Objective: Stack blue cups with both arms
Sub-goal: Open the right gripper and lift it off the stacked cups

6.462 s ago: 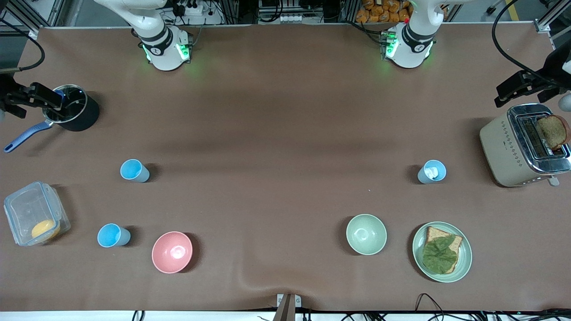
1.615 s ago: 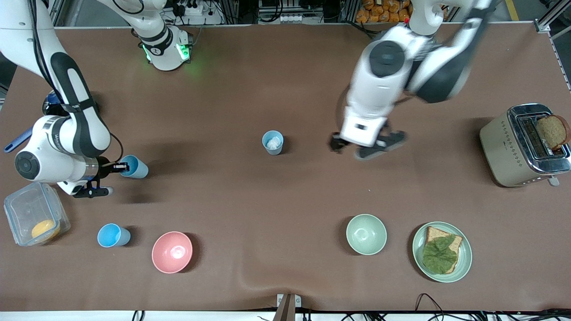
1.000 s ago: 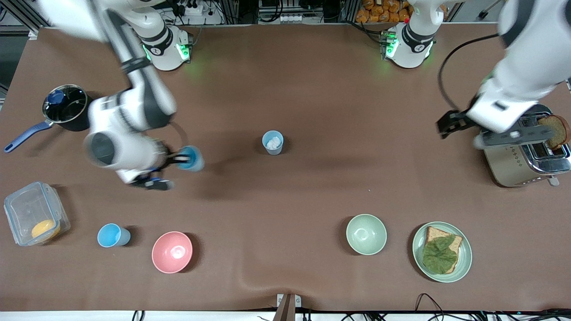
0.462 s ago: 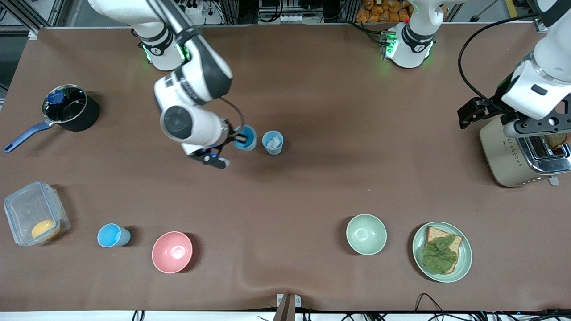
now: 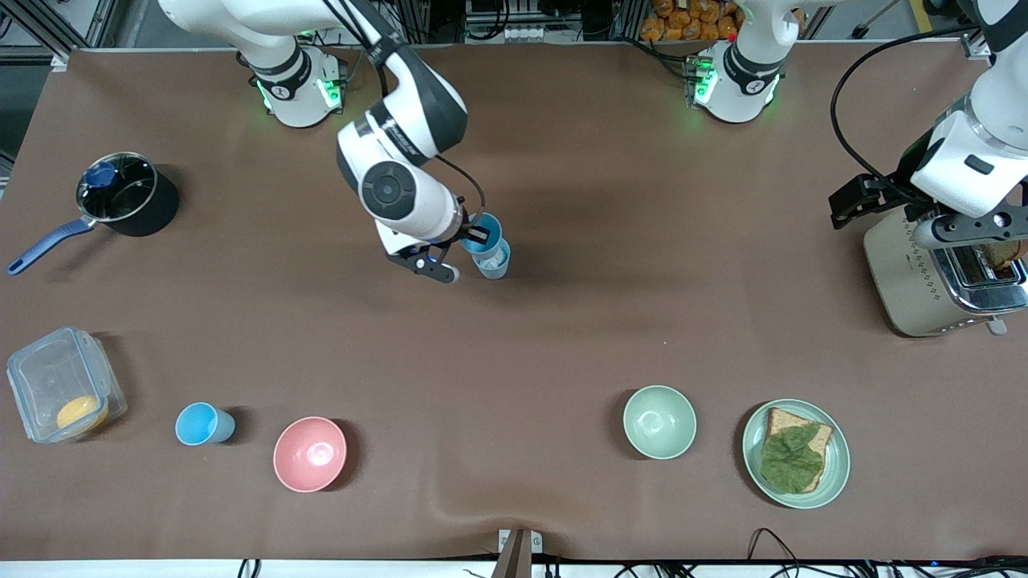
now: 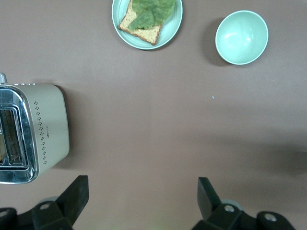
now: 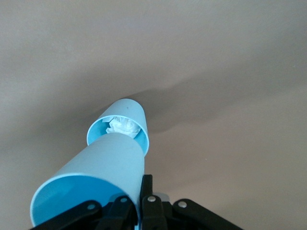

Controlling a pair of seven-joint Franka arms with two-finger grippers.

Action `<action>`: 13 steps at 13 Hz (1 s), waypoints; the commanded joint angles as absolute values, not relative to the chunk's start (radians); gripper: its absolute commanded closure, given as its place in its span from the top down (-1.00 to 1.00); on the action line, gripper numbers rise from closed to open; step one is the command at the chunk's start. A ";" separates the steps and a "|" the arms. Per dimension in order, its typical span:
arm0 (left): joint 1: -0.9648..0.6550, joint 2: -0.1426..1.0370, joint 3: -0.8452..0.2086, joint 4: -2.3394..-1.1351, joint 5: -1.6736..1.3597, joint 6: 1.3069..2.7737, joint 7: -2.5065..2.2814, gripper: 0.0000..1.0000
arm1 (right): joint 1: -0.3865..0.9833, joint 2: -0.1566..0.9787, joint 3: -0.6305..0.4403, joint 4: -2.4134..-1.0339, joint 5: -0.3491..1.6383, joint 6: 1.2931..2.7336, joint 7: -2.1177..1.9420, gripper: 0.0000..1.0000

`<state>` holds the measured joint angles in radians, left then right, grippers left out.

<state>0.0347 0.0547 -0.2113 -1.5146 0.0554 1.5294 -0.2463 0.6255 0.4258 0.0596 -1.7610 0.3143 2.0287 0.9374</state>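
Blue cup [image 5: 483, 231] is pinched at its rim by the right claw [image 5: 462, 246], over the standing cup [image 5: 494, 262] (white wad inside) mid-surface. Stacking in hand; next: align, lower. Left claw [image 5: 899, 210] waits spread and empty over the toaster [image 5: 915, 277].

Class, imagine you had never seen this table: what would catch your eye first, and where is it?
First, the right end effector at mid-table, gripping a blue cup just above a second cup that has white crumpled stuff inside. Next, the left end effector, open, over the toaster at the left arm's end.
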 commanded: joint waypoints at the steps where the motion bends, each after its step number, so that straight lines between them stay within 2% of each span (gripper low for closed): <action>1: 0.021 0.057 -0.196 -1.497 0.040 1.506 -0.221 1.00 | 0.658 0.471 0.044 -1.741 0.319 2.063 0.974 -1.00; 7: 0.034 0.049 -0.207 -1.496 0.037 1.506 -0.241 1.00 | 0.663 0.482 0.043 -1.741 0.316 2.071 0.971 -1.00; 8: 0.034 0.051 -0.207 -1.496 0.037 1.506 -0.239 1.00 | 0.658 0.480 0.043 -1.738 0.305 2.065 0.969 -0.07; 9: 0.029 0.052 -0.207 -1.496 0.041 1.506 -0.238 1.00 | 0.660 0.476 0.041 -1.738 0.296 2.065 0.971 0.99; 13: 0.034 0.052 -0.210 -1.485 0.040 1.506 -0.221 1.00 | 0.595 0.391 0.031 -1.721 0.258 1.985 0.912 1.00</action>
